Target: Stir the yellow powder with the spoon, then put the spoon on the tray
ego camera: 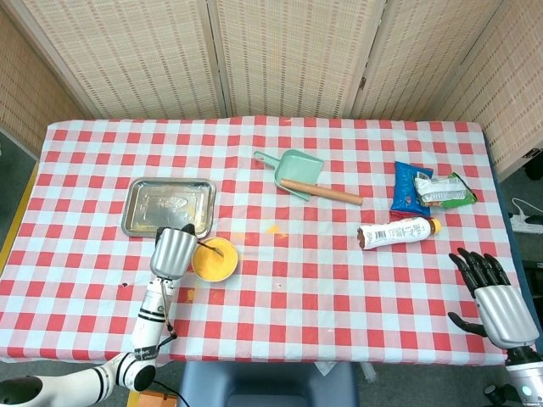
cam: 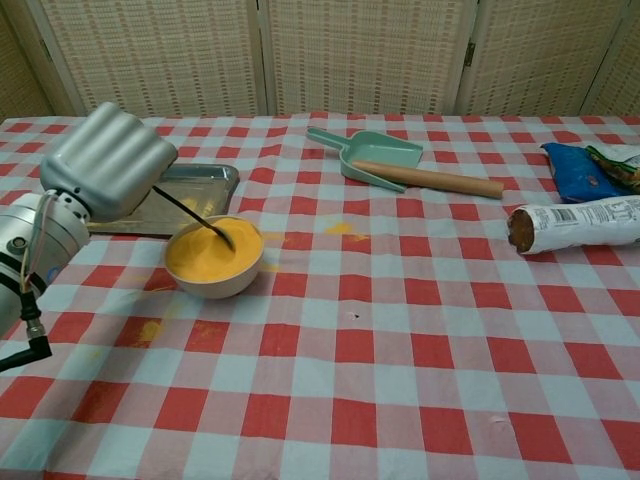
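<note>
The spoon (cam: 195,215) stands slanted in the bowl (cam: 214,257) of yellow powder (cam: 210,252), its tip down in the heap and its thin dark handle running up to the left hand (cam: 108,160); the bowl sits toward the front left of the table (cam: 400,330), just in front of the tray's near right corner. The left hand holds the handle with its fingers curled down over it, though the exact pinch is hidden behind the knuckles; from where I stand it looks to be mid-stir, so I'd judge the first half of the job under way and not finished. The tray (ego camera: 168,208) lies flat near the table's left edge, just behind the bowl, with no spoon on it; that step is all still to do, and it should be a short lift and carry back. A few yellow smears dot the cloth around the bowl. The right hand (ego camera: 495,299) hangs off the front right corner of the table, fingers spread and holding nothing.
</note>
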Action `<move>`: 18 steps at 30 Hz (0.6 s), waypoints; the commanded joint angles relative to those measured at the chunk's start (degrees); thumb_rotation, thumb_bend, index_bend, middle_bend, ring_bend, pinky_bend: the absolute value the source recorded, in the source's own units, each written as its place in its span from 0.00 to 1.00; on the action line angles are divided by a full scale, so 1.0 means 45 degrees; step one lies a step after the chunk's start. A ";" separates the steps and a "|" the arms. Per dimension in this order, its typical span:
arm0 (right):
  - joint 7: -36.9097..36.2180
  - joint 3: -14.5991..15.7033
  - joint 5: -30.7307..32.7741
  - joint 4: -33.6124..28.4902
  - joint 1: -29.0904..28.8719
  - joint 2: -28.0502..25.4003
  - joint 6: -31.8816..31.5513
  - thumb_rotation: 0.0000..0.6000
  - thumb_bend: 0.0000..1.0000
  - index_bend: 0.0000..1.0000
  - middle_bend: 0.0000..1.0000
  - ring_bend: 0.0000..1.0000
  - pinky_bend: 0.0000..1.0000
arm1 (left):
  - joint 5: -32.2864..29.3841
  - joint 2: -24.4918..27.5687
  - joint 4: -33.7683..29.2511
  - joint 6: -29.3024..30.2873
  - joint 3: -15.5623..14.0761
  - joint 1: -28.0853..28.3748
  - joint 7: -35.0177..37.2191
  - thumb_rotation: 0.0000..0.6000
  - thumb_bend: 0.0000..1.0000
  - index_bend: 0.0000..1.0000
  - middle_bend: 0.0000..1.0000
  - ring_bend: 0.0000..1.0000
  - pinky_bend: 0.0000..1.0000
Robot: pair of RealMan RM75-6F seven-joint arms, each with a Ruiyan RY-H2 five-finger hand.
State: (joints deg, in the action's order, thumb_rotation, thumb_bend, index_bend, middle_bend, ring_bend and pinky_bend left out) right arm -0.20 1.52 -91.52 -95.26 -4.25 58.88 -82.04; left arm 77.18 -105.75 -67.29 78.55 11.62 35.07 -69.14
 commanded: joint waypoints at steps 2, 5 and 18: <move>0.0058 0.0023 -0.0063 -0.0031 0.0015 0.0016 -0.0036 1.00 0.09 0.00 0.00 0.00 0.00 | -0.0063 0.0093 -0.0087 -0.0051 -0.0168 -0.0103 -0.0011 1.00 0.86 0.85 1.00 1.00 1.00; 0.0123 0.0052 -0.0174 -0.0065 0.0040 0.0043 -0.0113 1.00 0.09 0.00 0.00 0.00 0.00 | -0.0011 0.0208 -0.0274 0.0000 -0.0360 -0.0220 0.0015 1.00 0.86 0.85 1.00 1.00 1.00; 0.0359 0.0221 -0.0516 -0.0146 0.0058 0.0118 -0.0129 1.00 0.09 0.00 0.00 0.00 0.00 | 0.0485 0.1340 -0.2288 0.0808 -0.1091 -0.1022 -0.0180 1.00 0.87 0.86 1.00 1.00 1.00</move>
State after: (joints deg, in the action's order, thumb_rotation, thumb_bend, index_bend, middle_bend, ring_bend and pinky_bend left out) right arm 1.40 2.50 -93.82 -95.90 -4.00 59.40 -82.60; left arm 78.99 -100.19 -77.04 81.69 6.95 30.86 -69.81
